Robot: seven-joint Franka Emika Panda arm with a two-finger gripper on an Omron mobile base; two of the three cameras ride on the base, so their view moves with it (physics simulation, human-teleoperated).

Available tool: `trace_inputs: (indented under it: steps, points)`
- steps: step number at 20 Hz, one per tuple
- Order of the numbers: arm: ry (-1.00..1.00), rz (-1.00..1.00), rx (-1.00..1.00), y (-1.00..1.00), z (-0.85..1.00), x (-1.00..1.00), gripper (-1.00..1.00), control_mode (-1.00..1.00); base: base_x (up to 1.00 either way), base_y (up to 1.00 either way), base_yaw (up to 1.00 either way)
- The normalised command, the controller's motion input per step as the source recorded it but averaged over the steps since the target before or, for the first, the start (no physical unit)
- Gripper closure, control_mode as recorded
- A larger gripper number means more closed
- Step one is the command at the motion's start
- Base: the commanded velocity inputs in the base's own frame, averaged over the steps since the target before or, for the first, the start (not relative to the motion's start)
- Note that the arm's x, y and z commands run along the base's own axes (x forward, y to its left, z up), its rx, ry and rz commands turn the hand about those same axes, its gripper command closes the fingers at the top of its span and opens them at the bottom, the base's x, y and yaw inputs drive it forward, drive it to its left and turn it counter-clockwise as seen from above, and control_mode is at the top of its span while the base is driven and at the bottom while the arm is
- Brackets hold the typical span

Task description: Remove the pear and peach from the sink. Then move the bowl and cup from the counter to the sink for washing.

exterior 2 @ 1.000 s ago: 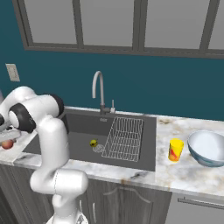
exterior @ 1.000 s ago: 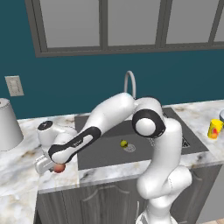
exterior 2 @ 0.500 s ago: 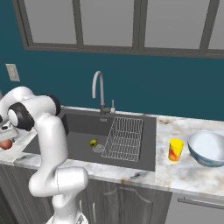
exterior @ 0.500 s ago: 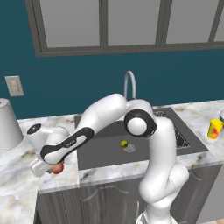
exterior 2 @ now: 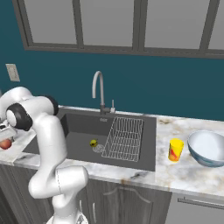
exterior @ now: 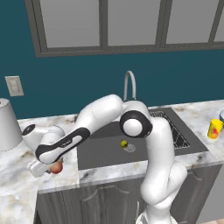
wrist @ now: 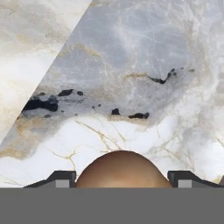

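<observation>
A white robot arm reaches far out to its left, over the marble tabletop [exterior: 19,175] beside the sink [exterior: 105,151]. At the end of the arm, the gripper [exterior: 51,168] hangs low over the stone at about 8 o'clock from the sink basin. The peach [exterior: 56,167] sits between its two dark fingertips [wrist: 59,178]. In the hand view the rounded reddish-brown top of the fruit fills the gap between the tips, which stand on either side of it, so the jaws look clamped on the peach, with veined marble beyond. Whether the fruit touches the stone cannot be told. In the right base view the peach [exterior 2: 5,143] shows at the far left edge, just above the tabletop.

The pear [exterior: 124,143], small and yellow-green, lies on the dark floor of the sink, just beside the round drain [exterior: 130,148]. The wire rack [exterior 2: 124,138] fills the basin's right half, at 3 o'clock from the pear. The curved steel faucet [exterior 2: 99,89] rises behind the basin at 12 o'clock.

On the tabletop to the right of the sink stands the yellow cup [exterior 2: 175,149], upright, its red mark showing. The pale bowl [exterior 2: 207,147] sits just beside it at 3 o'clock. A large grey-white paper towel roll stands at the far left of the tabletop.
</observation>
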Motion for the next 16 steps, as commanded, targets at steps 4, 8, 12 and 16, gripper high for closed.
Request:
trace_inputs:
  steps: [4, 8, 12, 16]
  points:
    - [0.00, 0.00, -0.01, -0.01, -0.05, 0.00, -1.00, -1.00, 0.00, 0.00, 0.00]
    - [0.00, 0.00, 0.00, -0.05, 0.00, 0.00, -1.00, -1.00, 0.00, 0.00, 0.00]
    - [0.00, 0.00, 0.01, -0.05, 0.04, 0.00, -1.00, -1.00, 0.00, 0.00, 0.00]
    - [-0.02, 0.00, 0.04, -0.05, 0.13, -0.01, -1.00, -1.00, 0.00, 0.00, 0.00]
